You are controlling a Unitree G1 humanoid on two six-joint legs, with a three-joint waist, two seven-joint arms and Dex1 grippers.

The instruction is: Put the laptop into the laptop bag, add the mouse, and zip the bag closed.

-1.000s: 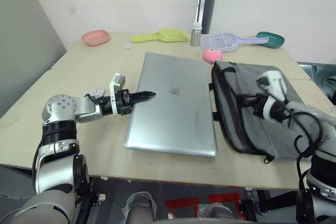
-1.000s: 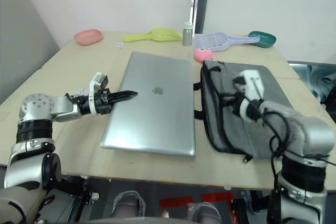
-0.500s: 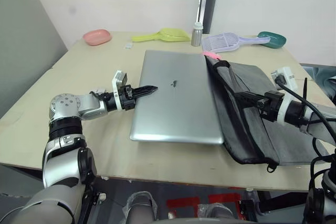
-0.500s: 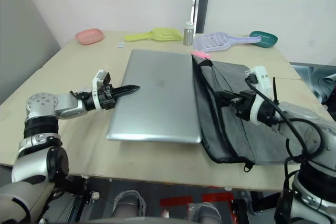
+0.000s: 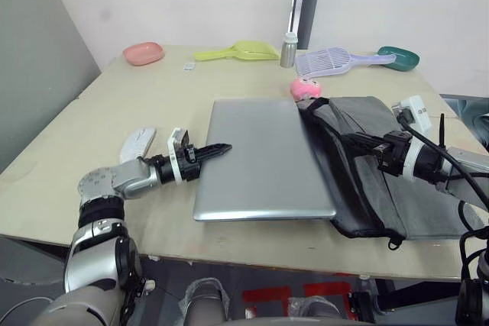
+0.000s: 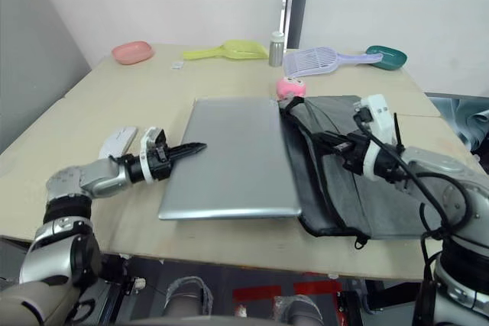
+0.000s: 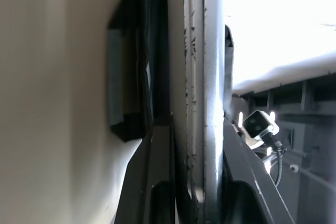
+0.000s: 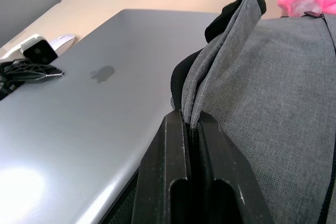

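The silver laptop [image 5: 263, 166] is mid-table with its left edge held up, its right edge at the open mouth of the grey laptop bag [image 5: 382, 185]. My left gripper [image 5: 218, 148] is shut on the laptop's left edge; in the left wrist view that edge [image 7: 205, 66] runs between the two fingers. My right gripper [image 5: 353, 140] is shut on the bag's top fabric fold [image 8: 210, 77] and holds it up beside the laptop [image 8: 105, 103]. The white mouse [image 5: 137, 143] rests on the table left of the laptop, just beyond my left forearm.
A fuzzy pink toy [image 5: 308, 88] sits at the bag's far corner. Along the back of the table are a pink dish [image 5: 144, 53], a yellow scoop [image 5: 237, 53], a small silver bottle [image 5: 288, 50], a purple slotted scoop [image 5: 328, 60] and a teal scoop [image 5: 397, 56].
My right gripper has lifted the bag's top layer and drawn it open. The laptop has moved right to the bag's mouth with my left gripper on it. The camera has shifted.
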